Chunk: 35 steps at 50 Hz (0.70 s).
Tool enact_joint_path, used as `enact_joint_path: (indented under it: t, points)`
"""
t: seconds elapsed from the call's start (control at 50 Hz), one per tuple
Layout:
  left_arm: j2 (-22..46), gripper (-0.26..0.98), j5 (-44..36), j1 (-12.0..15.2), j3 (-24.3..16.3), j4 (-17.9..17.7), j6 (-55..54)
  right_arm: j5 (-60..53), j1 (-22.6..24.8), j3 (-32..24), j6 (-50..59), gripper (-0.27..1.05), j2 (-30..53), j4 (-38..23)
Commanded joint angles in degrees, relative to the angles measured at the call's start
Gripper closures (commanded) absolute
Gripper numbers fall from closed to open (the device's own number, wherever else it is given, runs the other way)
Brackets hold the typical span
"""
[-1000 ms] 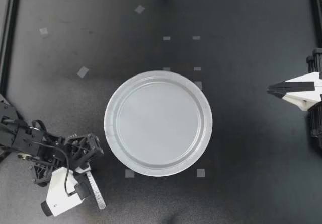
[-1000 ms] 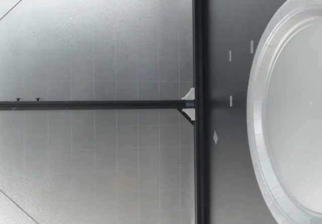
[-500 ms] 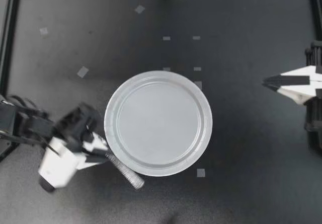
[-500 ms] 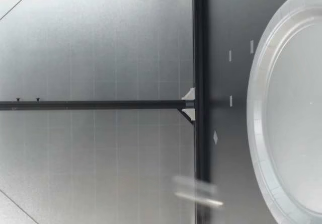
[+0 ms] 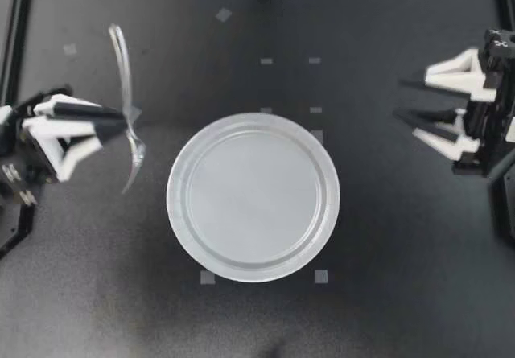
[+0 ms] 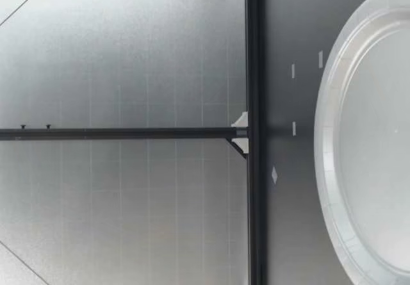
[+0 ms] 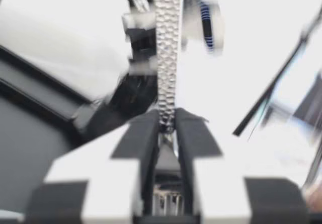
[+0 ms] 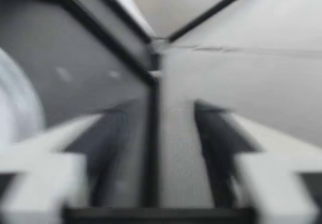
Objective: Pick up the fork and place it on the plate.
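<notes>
The fork (image 5: 123,72) is clamped in my left gripper (image 5: 121,118), whose fingers are closed narrowly on it from both sides, about halfway along its length. In the left wrist view the hammered handle (image 7: 167,58) stands straight out from between the black pads (image 7: 146,138). The rest of that view is too blurred for me to read. From above, the fork runs crosswise to the gripper, with one end pointing toward the far edge of the counter (image 5: 386,237) and the other curving down near the plate. It sits beside the plate, not over it and not touching it.

The plate (image 5: 181,213) is a pale paper one with nothing on it, lying flat in the middle of the counter. The low view shows its raised rim (image 6: 327,138) and part of its flat middle, and no arm.

Across the plate, my right gripper (image 5: 400,99) hangs near the counter's right edge, well away from everything, with its fingers spread wide around nothing. Its wrist view is blurred but shows the two fingers apart.

Small tape marks (image 5: 224,14) dot the far part of the counter.
</notes>
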Motion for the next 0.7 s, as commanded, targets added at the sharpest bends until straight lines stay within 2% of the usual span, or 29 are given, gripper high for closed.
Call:
enact_joint_path:
  t: [0.0,0.16,0.38,0.5,0.68]
  points:
    - [0.5,0.62,-2.6,0.1,0.8,-3.1,-8.2,-3.5,-1.4,-2.5,-5.4,0.08,1.6,-0.1]
    - [5.9,0.62,2.3,0.1,-0.4,-4.6,-22.8,-8.5,-1.9,-3.7,-22.8,0.11,7.7,-0.3]
    - [14.3,0.62,6.2,0.0,-7.2,-4.6,-34.6,-17.6,-1.9,-5.6,-43.3,0.11,19.1,-0.1]
    - [18.0,0.62,6.9,0.1,-10.5,-4.4,-37.2,-24.3,-1.9,-8.1,-47.2,0.11,26.3,-0.1]
    - [20.5,0.62,8.4,0.1,-12.7,-4.4,-37.5,-27.8,-1.4,-12.5,-47.1,0.11,34.3,-0.1]
